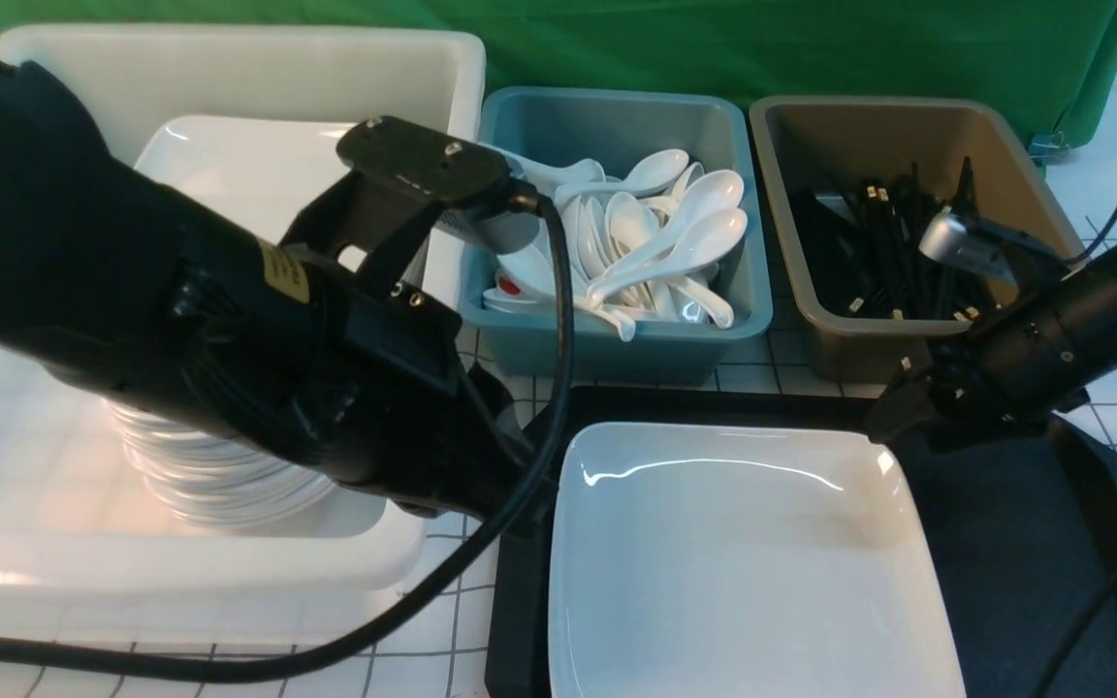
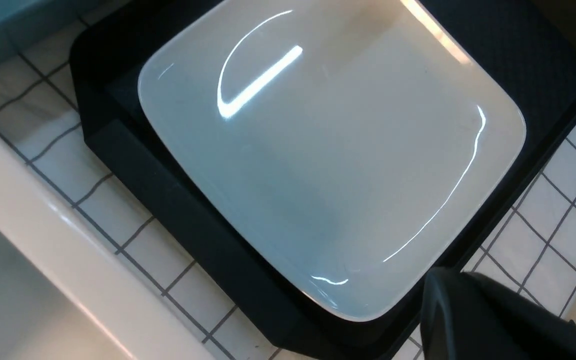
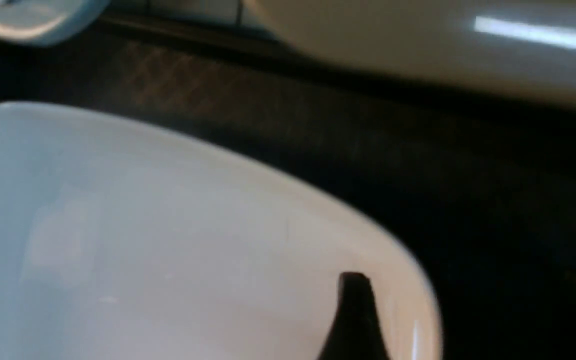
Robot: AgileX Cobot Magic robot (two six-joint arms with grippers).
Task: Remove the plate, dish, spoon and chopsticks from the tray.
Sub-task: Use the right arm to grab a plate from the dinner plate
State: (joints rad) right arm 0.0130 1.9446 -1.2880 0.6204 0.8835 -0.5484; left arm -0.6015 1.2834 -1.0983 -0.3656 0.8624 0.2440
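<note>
Tray [image 1: 1005,543] at near right carries the plate [image 1: 743,572], flat on its left side. Left gripper [image 1: 516,499] and right gripper [image 1: 893,427] flank the plate's far corners, seemingly for a shared lift; we cannot tell their jaws' spread.

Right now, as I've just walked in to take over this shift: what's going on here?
A two-armed robot is clearing a black tray. Only the large white plate shows on it, lying flat. The right gripper is at the plate's far right corner, one fingertip over the rim; the left arm reaches down at its left edge. The left one does not grip the plate; whether the right one does is unclear. Spoons fill the blue tub, chopsticks the brown tub, and stacked white dishes sit in the white tub.
</note>
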